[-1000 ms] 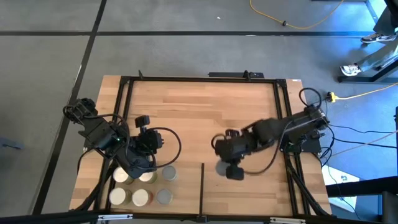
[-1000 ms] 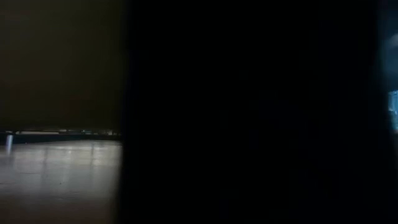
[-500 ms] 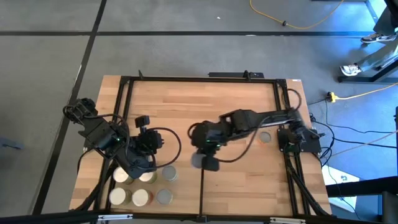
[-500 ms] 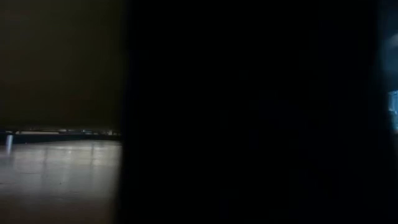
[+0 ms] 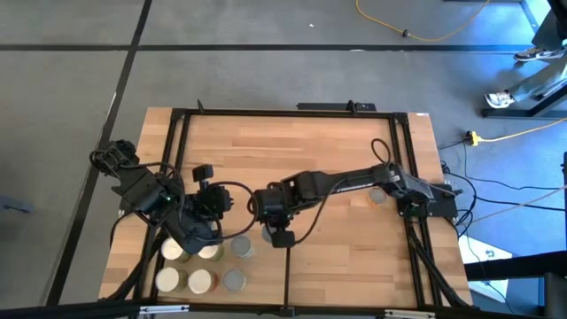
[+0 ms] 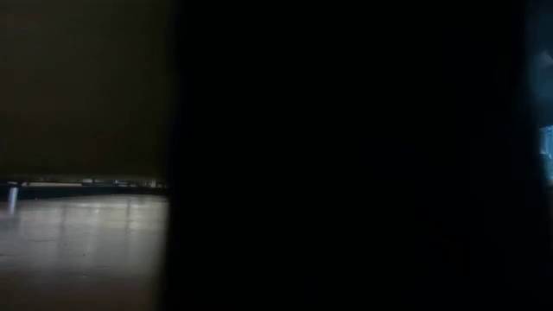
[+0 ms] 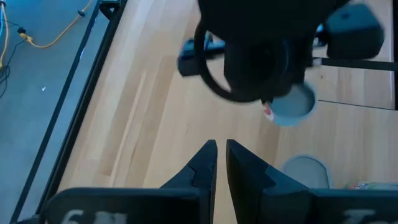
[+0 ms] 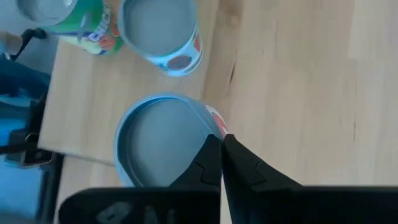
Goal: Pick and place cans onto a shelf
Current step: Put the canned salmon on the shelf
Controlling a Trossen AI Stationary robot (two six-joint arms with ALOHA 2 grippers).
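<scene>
Several cans stand in a cluster on the near left of the pale wood shelf. One more can stands alone at the right. My right gripper reaches across to the left of the thin black divider strip and is shut on a grey-topped can. This can also shows in the left wrist view. My left gripper is shut and empty, hovering beside the cluster and pointing toward the table's right. My right gripper holds the can by the edge of its top rim, the two fingers close together there, coming from above. The can hangs beneath the gripper, clear of the wood. Its grey top shows roughly level in the left wrist view.
Black frame rails border the planks on the left, right and far sides. A white-and-blue can and a green-labelled can stand close ahead of the held can. Bare wood lies at the far middle. The low view is almost wholly dark.
My right gripper has swept toward the table's left edge with the can, from right of the divider strip to its left side, near the cluster, with the arm stretching out. The can stays lifted.
</scene>
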